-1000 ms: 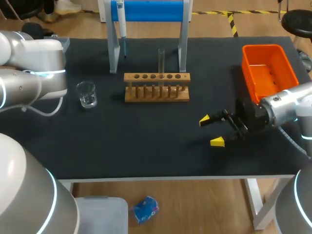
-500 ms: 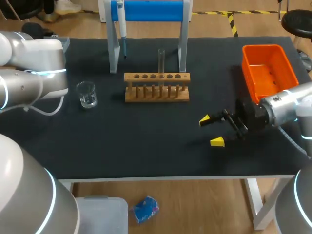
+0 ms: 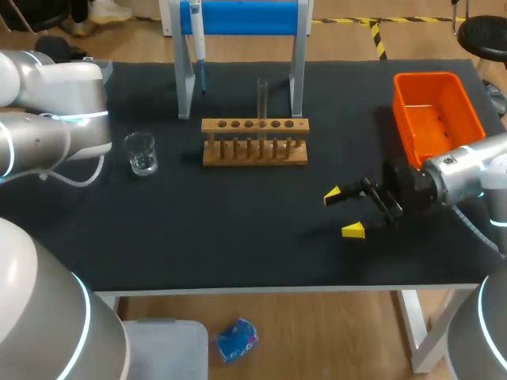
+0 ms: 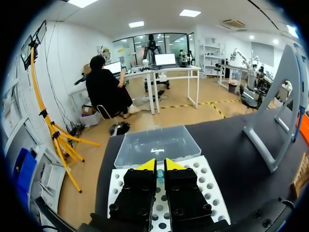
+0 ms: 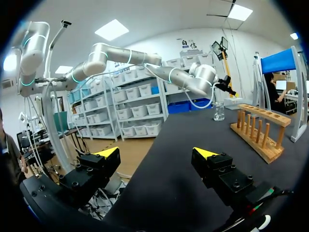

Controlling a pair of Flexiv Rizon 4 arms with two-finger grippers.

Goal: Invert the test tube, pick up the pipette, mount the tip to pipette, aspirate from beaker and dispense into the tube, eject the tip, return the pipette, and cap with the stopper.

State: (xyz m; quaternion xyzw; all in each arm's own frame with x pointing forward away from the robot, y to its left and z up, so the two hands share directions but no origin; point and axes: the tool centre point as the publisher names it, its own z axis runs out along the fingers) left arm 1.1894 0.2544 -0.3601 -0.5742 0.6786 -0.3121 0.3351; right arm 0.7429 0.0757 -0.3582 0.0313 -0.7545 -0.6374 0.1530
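left gripper: closed, yellow tips together, just above a white hole tray.
beaker: i see it standing left of the wooden rack, apart from it.
pipette: hanging on the blue stand behind the rack.
tube: upright at the rack's back.
right gripper: fingers spread wide over the mat, near the orange bin.

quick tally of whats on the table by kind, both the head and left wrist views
glassware: 2, beaker and test tube
racks and stands: 2, wooden rack and blue-topped stand
boxes and bins: 3, orange bin, white tip box, clear box
pipette: 1
total: 8
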